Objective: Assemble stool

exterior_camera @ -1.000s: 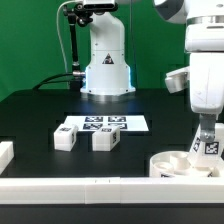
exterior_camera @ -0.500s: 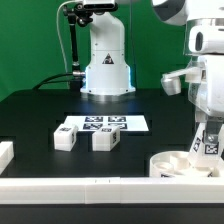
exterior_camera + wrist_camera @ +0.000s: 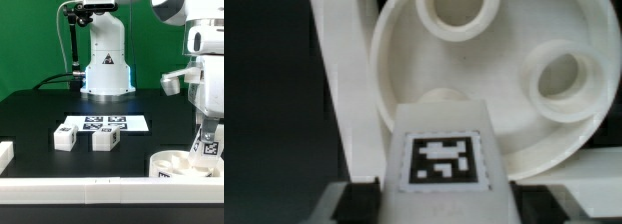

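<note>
The round white seat disc [image 3: 180, 165] lies at the exterior view's right front, by the border bar. My gripper [image 3: 207, 135] is shut on a white tagged leg [image 3: 209, 146] and holds it upright, its lower end at the seat's right side. In the wrist view the leg [image 3: 443, 150] fills the space between my dark fingers [image 3: 359, 203], with the seat [image 3: 491, 90] and its round holes beyond it. My gripper [image 3: 446, 208] shows only at the picture's edge there. Two more legs [image 3: 66, 138] [image 3: 104, 140] lie on the black table.
The marker board [image 3: 100, 124] lies behind the two loose legs. A long white border bar [image 3: 90, 186] runs along the front edge, and a short one [image 3: 5, 152] sits at the exterior view's left. The robot's base [image 3: 107, 60] stands at the back.
The arm has shifted slightly toward the exterior view's left, with the leg still in its grip over the seat. The loose legs have not moved.
</note>
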Robot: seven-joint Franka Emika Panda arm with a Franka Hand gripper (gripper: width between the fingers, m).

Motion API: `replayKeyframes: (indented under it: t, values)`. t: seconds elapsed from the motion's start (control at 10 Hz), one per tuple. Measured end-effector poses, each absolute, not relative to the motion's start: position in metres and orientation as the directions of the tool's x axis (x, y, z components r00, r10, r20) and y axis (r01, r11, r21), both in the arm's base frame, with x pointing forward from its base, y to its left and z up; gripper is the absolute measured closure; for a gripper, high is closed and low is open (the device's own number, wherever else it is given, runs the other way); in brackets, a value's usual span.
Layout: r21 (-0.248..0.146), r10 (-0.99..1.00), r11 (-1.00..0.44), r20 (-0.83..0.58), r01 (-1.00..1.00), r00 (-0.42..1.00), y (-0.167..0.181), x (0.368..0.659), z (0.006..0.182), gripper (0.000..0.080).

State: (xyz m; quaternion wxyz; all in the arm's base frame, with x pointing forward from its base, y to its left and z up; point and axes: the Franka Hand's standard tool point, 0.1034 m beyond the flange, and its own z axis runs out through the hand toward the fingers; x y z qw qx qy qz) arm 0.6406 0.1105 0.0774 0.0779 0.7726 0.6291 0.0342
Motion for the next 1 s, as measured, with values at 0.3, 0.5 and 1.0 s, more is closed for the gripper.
replayKeyframes:
  t: [0.3,0.5,1.0]
  values:
    - [0.167,0.941,-0.331,-0.021,0.929,0.338,0.1102,0.6406,0.0773,0.0458]
    - [0.168,0.878,-0.473,0.005,0.865,0.479,0.1101,0.6403,0.0769,0.0458]
    - [0.151,0.596,-0.800,0.094,0.580,0.797,0.1107,0.6408,0.0759,0.0458]
